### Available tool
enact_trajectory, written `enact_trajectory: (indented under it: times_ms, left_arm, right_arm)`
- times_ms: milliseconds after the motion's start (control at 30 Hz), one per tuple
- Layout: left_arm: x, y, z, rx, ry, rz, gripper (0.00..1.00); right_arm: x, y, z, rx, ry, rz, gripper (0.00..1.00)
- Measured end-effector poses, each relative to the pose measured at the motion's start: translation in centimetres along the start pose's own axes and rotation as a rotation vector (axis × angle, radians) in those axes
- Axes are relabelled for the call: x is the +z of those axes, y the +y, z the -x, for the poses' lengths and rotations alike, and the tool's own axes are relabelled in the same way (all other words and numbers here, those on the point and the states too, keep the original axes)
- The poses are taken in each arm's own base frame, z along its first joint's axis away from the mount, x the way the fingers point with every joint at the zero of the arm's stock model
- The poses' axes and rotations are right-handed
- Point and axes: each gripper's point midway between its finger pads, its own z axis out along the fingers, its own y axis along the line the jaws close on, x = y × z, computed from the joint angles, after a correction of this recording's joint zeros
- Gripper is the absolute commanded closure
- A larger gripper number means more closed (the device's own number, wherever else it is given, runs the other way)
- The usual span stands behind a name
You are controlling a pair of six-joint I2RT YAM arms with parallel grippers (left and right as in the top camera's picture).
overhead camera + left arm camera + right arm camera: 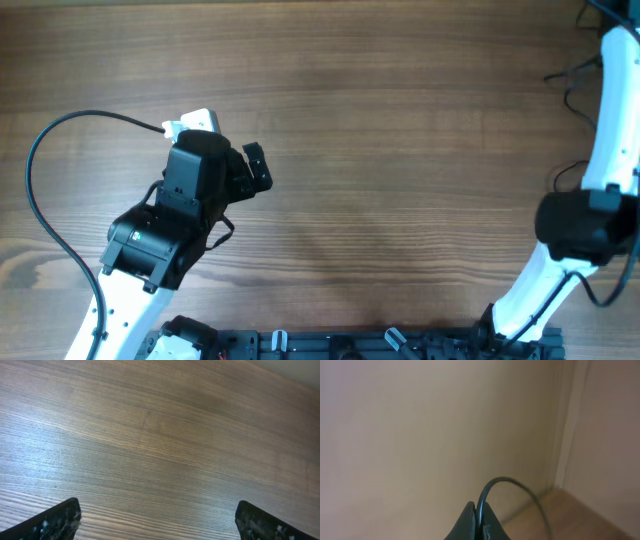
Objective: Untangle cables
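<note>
Cable [506, 479] in right tool [478, 510], wall [420, 435] behind

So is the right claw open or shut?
Shut. In the wrist view the right gripper's fingers meet, pinching a thin black cable that arcs out from between them.
</note>
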Motion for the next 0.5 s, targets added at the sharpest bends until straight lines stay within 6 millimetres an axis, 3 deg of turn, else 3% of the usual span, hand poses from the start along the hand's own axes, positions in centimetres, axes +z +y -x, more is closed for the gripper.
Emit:
enact_trajectory:
  times_ms: [100,333,367,400,433,467,500]
  left_arm:
    - [0.0,0.0,0.0,0.000,0.000,0.000,0.00]
    - [0.0,0.0,0.0,0.000,0.000,0.000,0.00]
    - [0.0,0.0,0.0,0.000,0.000,0.000,0.00]
    - [0.0,0.0,0.0,0.000,0.000,0.000,0.00]
    - [0.0,0.0,0.0,0.000,0.000,0.000,0.00]
    - [0.0,0.0,0.0,0.000,0.000,0.000,0.00]
    - [0.0,0.0,0.0,0.000,0.000,0.000,0.00]
  right_arm:
    - [1.3,-0.1,-3.5,-0.033,0.103,-0.005,0.95]
    - [1.5,-0.7,-8.0,-0.080,0.254,-0.023,0.96]
    - [1.8,-0.8,-9.0,-0.088,0.277,-0.028,0.88]
    - [1.9,-0.9,-9.8,-0.093,0.295,-0.031,0.67]
    - [2.1,-1.1,-11.0,-0.098,0.322,-0.036,0.28]
    - [2.3,-1.3,-12.0,-0.105,0.346,-0.042,0.10]
    - [2.3,-1.4,-12.8,-0.106,0.363,-0.046,0.00]
